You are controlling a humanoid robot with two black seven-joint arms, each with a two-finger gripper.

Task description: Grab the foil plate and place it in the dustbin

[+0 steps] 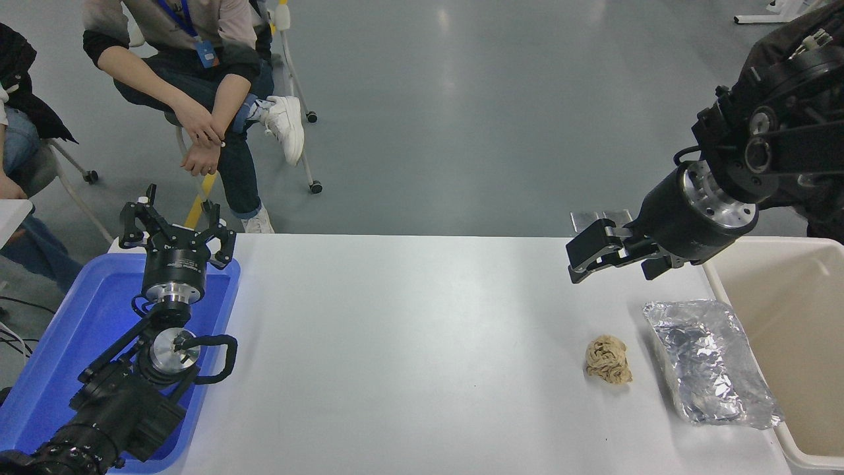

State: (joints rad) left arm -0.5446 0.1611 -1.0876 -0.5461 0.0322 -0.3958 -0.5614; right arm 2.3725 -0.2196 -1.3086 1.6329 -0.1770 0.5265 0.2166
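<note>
Parked left gripper (177,227), claws apart, hangs over the blue tray (59,343). Right gripper (583,260) is open, empty. Foil plate (709,361) at its 5 o'clock, touching dustbin (798,310): light, crushable, pinch a rim.

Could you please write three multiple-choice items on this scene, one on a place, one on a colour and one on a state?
1. Where does the foil plate lie?
A. In the dustbin
B. On the table beside the dustbin
C. In the blue tray

2. What colour is the tray under the left hand?
A. Blue
B. Red
C. Green

3. What is the right hand holding?
A. The foil plate
B. The paper ball
C. Nothing

Answers:
1 B: it lies on the table against the dustbin rim.
2 A: the tray beneath the left hand is blue.
3 C: the right hand hangs empty above the table, away from the paper ball.
</note>
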